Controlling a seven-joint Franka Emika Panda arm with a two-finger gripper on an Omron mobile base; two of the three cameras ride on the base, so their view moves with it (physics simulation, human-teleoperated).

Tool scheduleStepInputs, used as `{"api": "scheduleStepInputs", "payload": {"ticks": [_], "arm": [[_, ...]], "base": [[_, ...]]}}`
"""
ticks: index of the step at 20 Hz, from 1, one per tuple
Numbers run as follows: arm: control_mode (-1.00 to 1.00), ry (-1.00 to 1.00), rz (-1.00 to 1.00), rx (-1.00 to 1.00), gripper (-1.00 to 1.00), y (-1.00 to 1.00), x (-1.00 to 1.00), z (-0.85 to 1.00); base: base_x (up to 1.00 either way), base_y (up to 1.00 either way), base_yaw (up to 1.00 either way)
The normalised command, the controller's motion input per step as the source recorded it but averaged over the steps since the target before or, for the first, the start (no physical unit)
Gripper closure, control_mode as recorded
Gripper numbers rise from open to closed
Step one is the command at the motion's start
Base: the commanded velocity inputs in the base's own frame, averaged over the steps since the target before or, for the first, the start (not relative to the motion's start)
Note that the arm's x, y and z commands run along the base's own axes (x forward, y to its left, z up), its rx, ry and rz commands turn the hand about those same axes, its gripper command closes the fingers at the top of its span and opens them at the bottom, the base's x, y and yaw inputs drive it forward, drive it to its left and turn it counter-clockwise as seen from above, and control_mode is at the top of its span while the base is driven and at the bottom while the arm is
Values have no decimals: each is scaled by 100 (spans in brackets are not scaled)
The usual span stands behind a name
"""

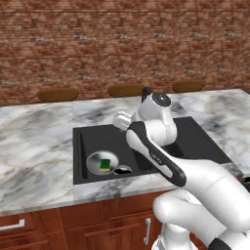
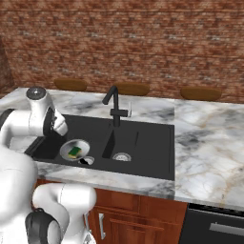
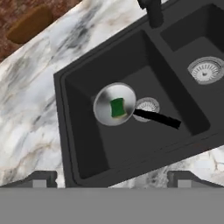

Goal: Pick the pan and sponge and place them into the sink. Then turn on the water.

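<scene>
Fingers (image 3: 111,179) spread wide, holding nothing, hanging above the sink (image 3: 83,144) with the pan (image 3: 114,104) well below and between them. One pan lies in the larger basin, near the counter's (image 3: 30,109) front edge, one sponge (image 3: 117,107) inside it. Two basins, two drains, one faucet (image 2: 114,107).

The left base view looks forward and down from behind the arm at the sink (image 1: 88,133), with the brick wall beyond. The right base view faces the same sink (image 2: 143,138) from the other side. The hand view looks steeply down, closer, into its larger basin (image 3: 78,127).
</scene>
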Motion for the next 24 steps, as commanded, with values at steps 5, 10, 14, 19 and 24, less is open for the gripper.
{"api": "scheduleStepInputs", "payload": {"ticks": [5,10,14,19,24], "arm": [[-100,1,-16,28,-100,-43,-100,84],[-100,4,-16,21,-100,-42,-97,40],[-100,25,-20,28,-100,-60,-69,13],[-100,23,-43,25,-100,-97,-23,0],[-100,26,-51,25,-100,-95,0,0]], "base": [[0,0,0],[0,0,0],[0,0,0],[0,0,0],[0,0,0]]}}
